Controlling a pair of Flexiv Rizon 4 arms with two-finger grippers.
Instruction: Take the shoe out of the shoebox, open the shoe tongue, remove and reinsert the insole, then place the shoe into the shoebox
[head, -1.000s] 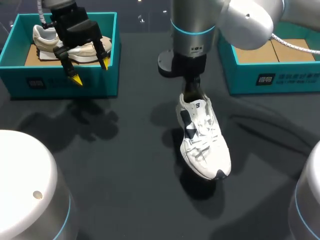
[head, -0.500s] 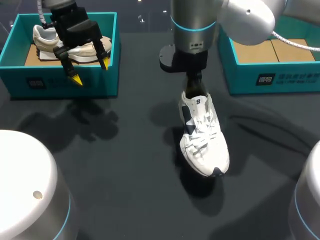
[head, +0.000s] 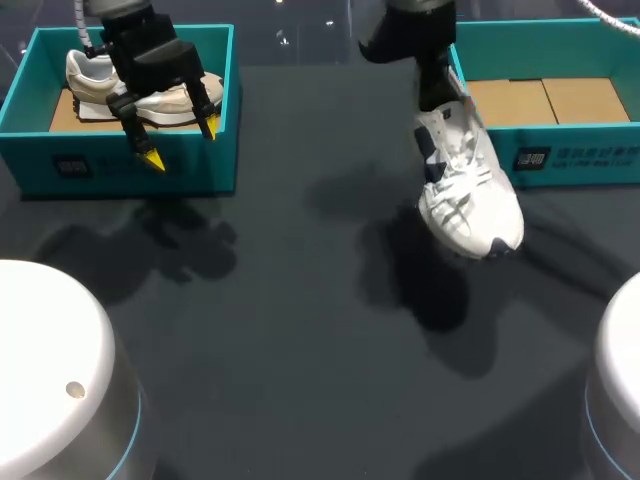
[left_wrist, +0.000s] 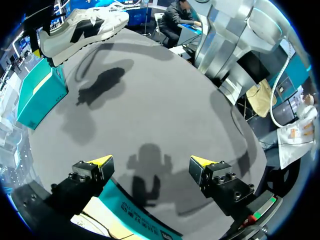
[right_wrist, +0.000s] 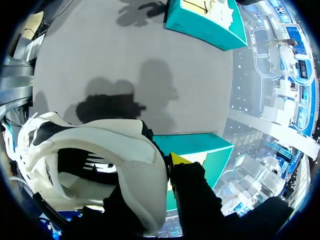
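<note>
White shoe (head: 465, 185) hangs clear of the table (head: 280, 330), carried by its heel collar in the right arm's fingers (right_wrist: 177, 161). Its toe is over the table just outside the front left corner of the right shoebox (head: 580, 155). One yellow tip presses the outside of the collar. The other is hidden inside the shoe, so a clamped grasp is probable rather than seen. The left arm's fingers (left_wrist: 99, 162) are spread and hold nothing, hovering at the front wall of the left shoebox (head: 120, 165), which holds a beige shoe (head: 90, 75).

Risks:
- The pinch is on soft padded collar only, with the whole shoe hanging from it, so a quick swing could rock the shoe or pull it loose.
- If the shoe crosses the wall low, the toe could clip the rim and push the light box.
- If released while tilted, the shoe could land on the rim or on its side.
</note>
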